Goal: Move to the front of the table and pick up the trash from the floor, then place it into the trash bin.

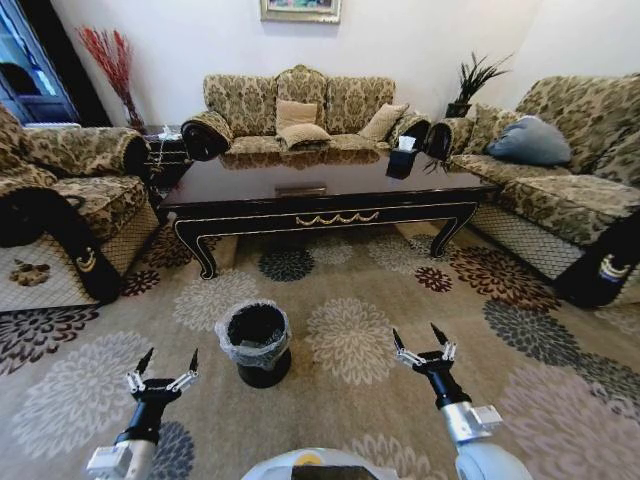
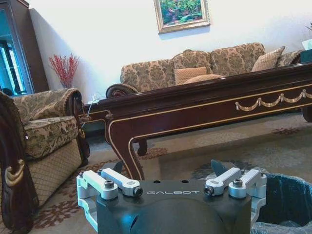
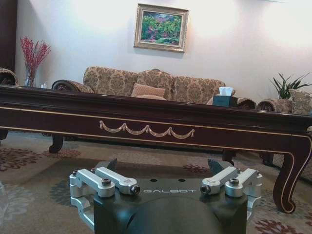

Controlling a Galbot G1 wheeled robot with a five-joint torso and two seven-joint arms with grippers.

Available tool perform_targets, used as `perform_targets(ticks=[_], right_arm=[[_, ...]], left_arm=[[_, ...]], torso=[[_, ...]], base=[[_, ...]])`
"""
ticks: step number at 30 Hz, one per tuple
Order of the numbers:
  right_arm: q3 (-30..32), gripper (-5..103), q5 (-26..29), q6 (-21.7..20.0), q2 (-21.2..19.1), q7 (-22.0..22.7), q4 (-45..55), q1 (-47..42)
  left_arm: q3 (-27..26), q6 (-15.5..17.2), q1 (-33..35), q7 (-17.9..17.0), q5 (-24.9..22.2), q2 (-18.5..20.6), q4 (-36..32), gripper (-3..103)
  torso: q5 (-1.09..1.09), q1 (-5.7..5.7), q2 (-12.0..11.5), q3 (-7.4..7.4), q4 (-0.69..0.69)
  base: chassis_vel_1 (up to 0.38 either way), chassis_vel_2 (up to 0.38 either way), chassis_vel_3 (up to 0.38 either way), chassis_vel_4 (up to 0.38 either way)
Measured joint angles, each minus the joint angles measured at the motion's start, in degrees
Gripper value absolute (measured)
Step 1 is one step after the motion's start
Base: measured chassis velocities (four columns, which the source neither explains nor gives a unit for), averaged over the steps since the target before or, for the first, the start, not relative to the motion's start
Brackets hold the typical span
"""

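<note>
The dark glossy table stands ahead on the flowered carpet floor, its gold-trimmed apron facing me. The black trash bin with a clear bag liner stands on the carpet between my arms, closer to the left one. My left gripper hovers low just left of the bin, open and holding nothing. My right gripper hangs open over the carpet to the bin's right. The left wrist view shows the bin's rim beside the left gripper, with the table beyond. The trash is out of view.
A patterned sofa stands behind the table, an armchair at the left, and another sofa at the right. A tissue box sits on the tabletop. Open carpet lies between me and the table.
</note>
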Motion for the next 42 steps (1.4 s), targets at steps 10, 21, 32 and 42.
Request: perform_targets(ticks=[10, 21, 32, 42], right_arm=[[0.0, 100, 0.05, -0.08, 0.0, -0.02, 0.06, -0.02], [0.0, 100, 0.07, -0.14, -0.01, -0.02, 0.07, -0.02], [-0.02, 100, 0.08, -0.15, -0.01, 0.0, 0.07, -0.01], [-0.02, 100, 0.07, -0.15, -0.01, 0.03, 0.07, -0.01]], left_arm=[[0.0, 0.24, -0.15, -0.14, -0.17, 0.08, 0.0, 100], [0.04, 0.36, -0.22, -0.2, -0.24, 0.14, 0.03, 100], [0.08, 0.42, -0.25, -0.24, -0.29, 0.17, 0.08, 100], [0.09, 0.44, -0.25, -0.27, -0.3, 0.18, 0.11, 100]], torso=[[0.0, 0.0, 0.0, 0.0, 0.0], [0.0, 0.01, 0.0, 0.0, 0.0], [0.0, 0.01, -0.01, 0.0, 0.0], [0.0, 0.0, -0.01, 0.0, 0.0]], base=[[0.0, 0.0, 0.0, 0.0], [0.0, 0.0, 0.0, 0.0], [0.093, -0.084, -0.086, 0.096], [0.189, -0.188, -0.199, 0.186]])
